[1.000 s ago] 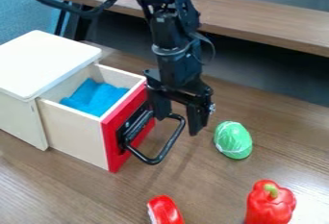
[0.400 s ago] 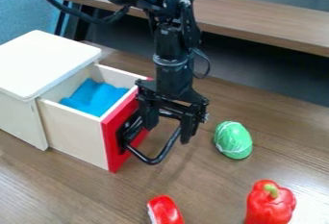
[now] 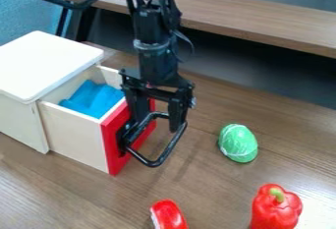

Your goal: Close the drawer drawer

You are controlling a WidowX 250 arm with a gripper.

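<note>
Got drawer [image 3: 75, 137] jutting lower-right past edge of cabinet [image 3: 46, 66], lengthwise that way; room between handle [image 3: 154, 163] and green object [image 3: 238, 143]. Got gripper [image 3: 157, 125] unclenched at handle.

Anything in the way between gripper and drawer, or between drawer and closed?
Nothing visible either way. Gripper is right at the handle. The drawer's path back into the cabinet looks unobstructed; the blue cloth inside seems to sit below the rim. Red pepper is off to the side.

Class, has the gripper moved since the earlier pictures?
Yes, the gripper has moved towards the picture's left, farther from the green cabbage, which stayed put.
</note>
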